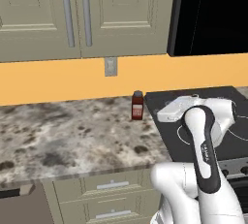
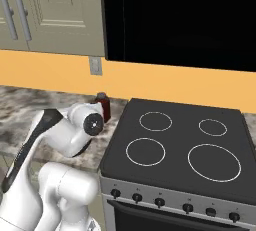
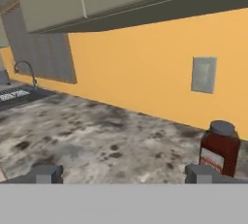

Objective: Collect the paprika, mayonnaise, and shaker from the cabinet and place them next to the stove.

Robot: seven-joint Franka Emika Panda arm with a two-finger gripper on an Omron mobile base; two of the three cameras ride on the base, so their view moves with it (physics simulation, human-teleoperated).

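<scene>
The paprika (image 1: 137, 105) stands upright on the marble counter, just left of the stove (image 1: 162, 100) and close to the orange wall. In the hand view my gripper (image 3: 123, 174) is open, low over the counter, with nothing between its fingertips (image 3: 46, 173). There the paprika (image 3: 219, 149) stands just beyond the right fingertip. In the right base view the paprika (image 2: 103, 106) is partly covered by my arm, beside the stove (image 2: 175, 175). The cabinet (image 1: 116, 14) hangs above with its doors shut. The mayonnaise and the shaker are hidden.
A black microwave (image 2: 180, 20) hangs over the stove. A grey wall outlet (image 1: 111, 66) sits above the paprika. The marble counter (image 1: 68, 131) stretches left toward a sink with a faucet (image 3: 26, 70). Drawers (image 1: 112, 185) lie below the counter edge.
</scene>
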